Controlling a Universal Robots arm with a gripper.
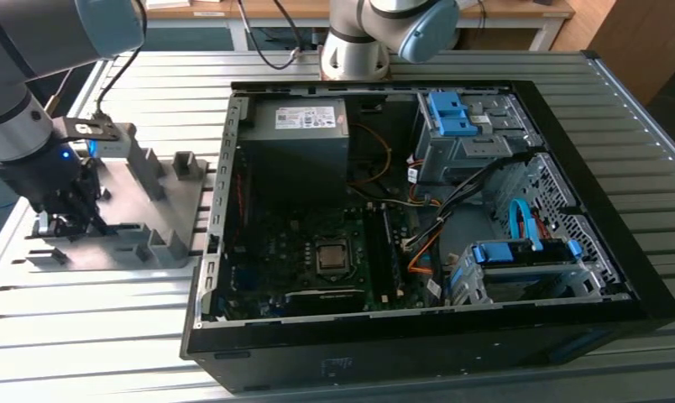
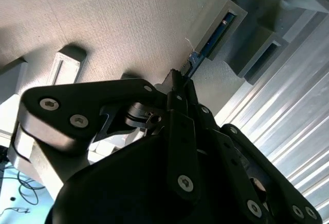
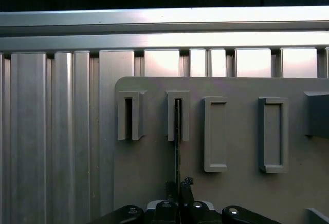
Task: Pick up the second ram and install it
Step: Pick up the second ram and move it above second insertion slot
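So the gripper (image 1: pixel 66 220) is down on the gray holder plate (image 1: pixel 159 206), roughly nine o'clock from the open PC case (image 1: pixel 642 281) in the exterior view. In the first wrist view its jaws look pinched narrow on the near end of the second ram (image 3: pixel 177 149). The stick stands on edge with its far end seated in a slotted block (image 3: pixel 170 117).

Our worry: with a grip that far out on one end, any tilted pull could wedge the stick in the slot, or let it pivot and slip.

Contents-wise, the neighbouring slotted block (image 3: pixel 128 116) and the two wider pockets (image 3: pixel 215 134) look empty to us. Inside the case we've got the power supply (image 1: pixel 298 138) at ten o'clock, the motherboard (image 1: pixel 304 252) around seven, and a blue drive cage (image 1: pixel 450 113) toward one.
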